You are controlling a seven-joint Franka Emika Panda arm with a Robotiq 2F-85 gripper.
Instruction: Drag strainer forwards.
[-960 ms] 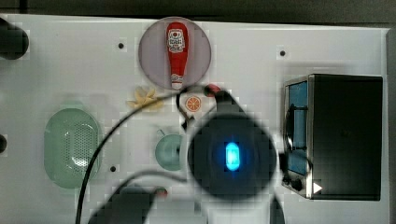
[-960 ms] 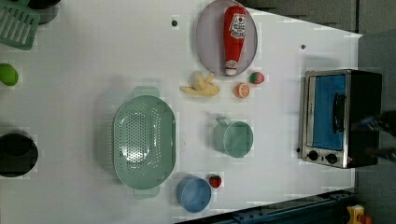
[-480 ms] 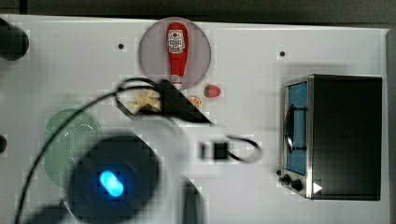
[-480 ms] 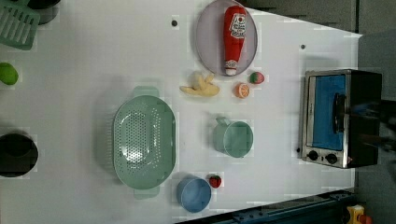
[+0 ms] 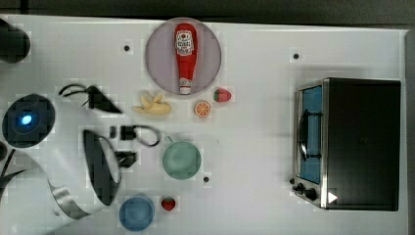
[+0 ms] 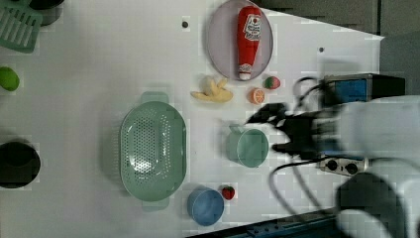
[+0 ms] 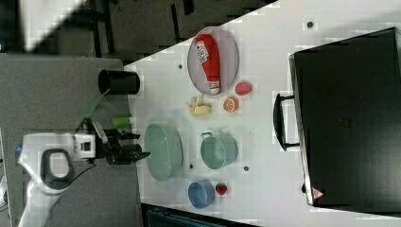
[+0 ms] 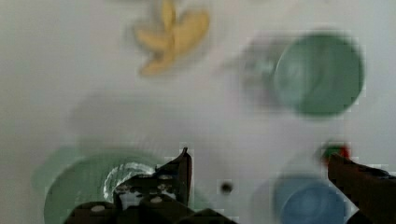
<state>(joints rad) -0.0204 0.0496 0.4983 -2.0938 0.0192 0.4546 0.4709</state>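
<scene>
The strainer (image 6: 153,150) is sitting on the white counter (image 6: 99,59), with the green cup (image 6: 249,147) at its 3 o'clock in the left view and the blue cup (image 6: 205,207) near 5 o'clock. The gripper (image 8: 261,182) is hovering above with its jaws spread wide, gripping nothing. It should be lowering one jaw inside the rim and keeping the pull low and level.

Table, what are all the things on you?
strainer: 1, mint green, left view's left of cups
green cup: 1, green, middle
blue cup: 1, blue, beside strainer's end
plate: 1, grey, under ketchup bottle
ketchup bottle: 1, red, on plate
banana: 1, yellow, near plate
orange slice: 1, orange, beside banana
strawberries: 2, red, by plate, by blue cup
toaster oven: 1, black-silver, top view's right
black pot: 1, black, left view's left edge
gripper: 1, black, open, by strainer
</scene>
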